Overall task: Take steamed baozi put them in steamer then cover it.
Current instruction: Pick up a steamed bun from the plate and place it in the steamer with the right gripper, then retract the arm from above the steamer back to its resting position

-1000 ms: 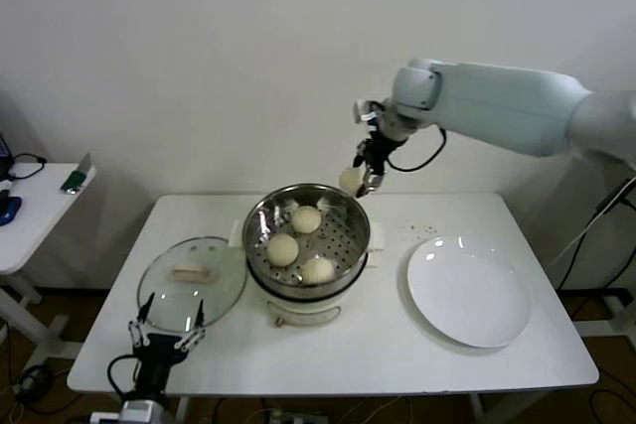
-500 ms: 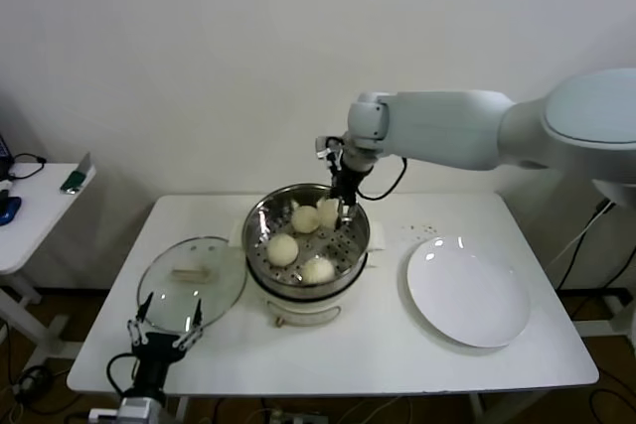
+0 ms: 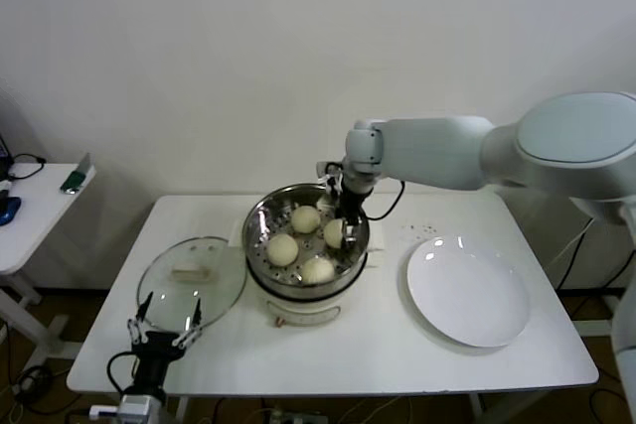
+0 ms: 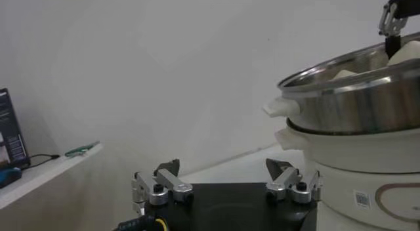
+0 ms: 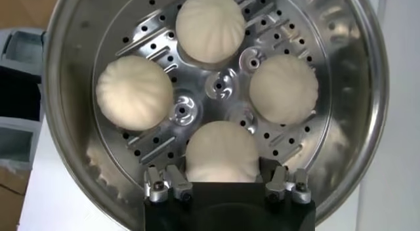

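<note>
Standing by a plain white wall, white table (image 3: pixel 378 345) carries steamer (image 3: pixel 260 221), cover (image 3: pixel 224 290) flat beside it, empty plate (image 3: pixel 468 291). Right gripper (image 3: pixel 345 233), above rim 0.5 s ago, now dips inside w/ jaws releasing 4th baozi (image 5: pixel 222 151). Left gripper (image 3: pixel 166 329) parked at table edge, jaws spread.

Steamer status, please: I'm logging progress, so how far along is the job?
Three baozi already sit in the steamer, and the plate is bare. The right gripper is setting the fourth baozi on the steamer's floor, fingers around it. Left: fully releasing it and fitting the cover, lying beside the steamer near the idle left gripper.
</note>
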You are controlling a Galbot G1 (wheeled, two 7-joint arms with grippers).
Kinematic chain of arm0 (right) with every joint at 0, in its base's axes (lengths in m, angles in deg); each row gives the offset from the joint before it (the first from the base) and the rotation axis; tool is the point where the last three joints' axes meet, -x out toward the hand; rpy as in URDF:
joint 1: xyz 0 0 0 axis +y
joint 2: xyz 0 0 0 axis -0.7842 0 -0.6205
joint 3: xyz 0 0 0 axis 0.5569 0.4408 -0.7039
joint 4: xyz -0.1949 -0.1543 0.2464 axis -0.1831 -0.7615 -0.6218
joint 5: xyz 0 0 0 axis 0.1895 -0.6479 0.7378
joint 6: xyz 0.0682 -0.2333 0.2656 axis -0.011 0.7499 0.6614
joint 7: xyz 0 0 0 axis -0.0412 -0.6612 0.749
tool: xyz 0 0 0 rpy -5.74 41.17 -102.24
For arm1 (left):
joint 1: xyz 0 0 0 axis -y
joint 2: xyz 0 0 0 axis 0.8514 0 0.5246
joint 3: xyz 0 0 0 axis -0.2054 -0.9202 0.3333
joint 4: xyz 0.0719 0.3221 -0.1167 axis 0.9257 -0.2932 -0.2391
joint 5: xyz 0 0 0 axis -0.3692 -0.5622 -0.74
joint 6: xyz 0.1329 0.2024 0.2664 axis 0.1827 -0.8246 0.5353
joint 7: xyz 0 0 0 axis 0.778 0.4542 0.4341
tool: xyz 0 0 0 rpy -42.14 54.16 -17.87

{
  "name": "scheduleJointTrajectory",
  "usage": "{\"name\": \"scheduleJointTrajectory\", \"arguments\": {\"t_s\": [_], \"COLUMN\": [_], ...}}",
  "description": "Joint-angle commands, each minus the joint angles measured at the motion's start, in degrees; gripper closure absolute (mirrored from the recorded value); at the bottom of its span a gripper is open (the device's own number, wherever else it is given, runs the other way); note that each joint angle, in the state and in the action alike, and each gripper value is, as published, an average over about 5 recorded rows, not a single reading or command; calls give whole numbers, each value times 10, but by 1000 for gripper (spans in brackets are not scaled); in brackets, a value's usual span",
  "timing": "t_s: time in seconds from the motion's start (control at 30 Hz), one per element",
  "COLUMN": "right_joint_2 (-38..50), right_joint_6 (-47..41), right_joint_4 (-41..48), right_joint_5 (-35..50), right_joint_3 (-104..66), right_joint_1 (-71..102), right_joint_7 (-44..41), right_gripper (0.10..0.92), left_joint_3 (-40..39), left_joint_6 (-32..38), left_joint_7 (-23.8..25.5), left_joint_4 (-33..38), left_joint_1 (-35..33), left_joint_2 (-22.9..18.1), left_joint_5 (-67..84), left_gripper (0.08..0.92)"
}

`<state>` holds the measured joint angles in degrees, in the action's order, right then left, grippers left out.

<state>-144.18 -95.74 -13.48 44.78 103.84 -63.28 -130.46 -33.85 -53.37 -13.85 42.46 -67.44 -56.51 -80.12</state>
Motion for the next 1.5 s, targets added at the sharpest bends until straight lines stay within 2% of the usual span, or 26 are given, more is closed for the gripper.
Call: {"name": "scheduleJointTrajectory", "arguments": {"t_s": [0.03,0.17,0.5,0.63,0.73,0.9,1.03,1.23,1.5], "right_joint_2": [-1,5,57,98,140,243,327,414,442], "right_joint_6": [-3,-2,14,36,85,166,209,257,277], "right_joint_4": [0,-2,-29,-33,-43,-109,-151,-200,-218], "right_joint_5": [-5,-5,-3,-8,-22,-43,-58,-107,-192], "right_joint_3": [-3,-11,-56,-96,-125,-173,-247,-452,-726], "right_joint_1": [10,-1,-39,-42,-33,-5,66,268,512], "right_joint_7": [4,2,-10,10,70,216,294,379,410], "right_gripper": [268,211,202,203,203,203,203,203,203], "left_joint_3": [1,2,7,10,14,22,26,25,25], "left_joint_6": [-1,0,0,1,0,-8,-12,-17,-29], "left_joint_7": [0,-1,-1,-2,-2,1,1,4,8], "left_joint_4": [-3,-1,7,6,7,15,15,26,51], "left_joint_1": [0,-2,-10,-13,-13,-13,-7,-5,-7], "left_joint_2": [1,3,6,6,5,2,-2,-4,-10], "left_joint_5": [-2,-1,-3,-5,-6,-7,-16,-44,-108], "left_gripper": [177,177,177,177,177,177,177,177,177]}}
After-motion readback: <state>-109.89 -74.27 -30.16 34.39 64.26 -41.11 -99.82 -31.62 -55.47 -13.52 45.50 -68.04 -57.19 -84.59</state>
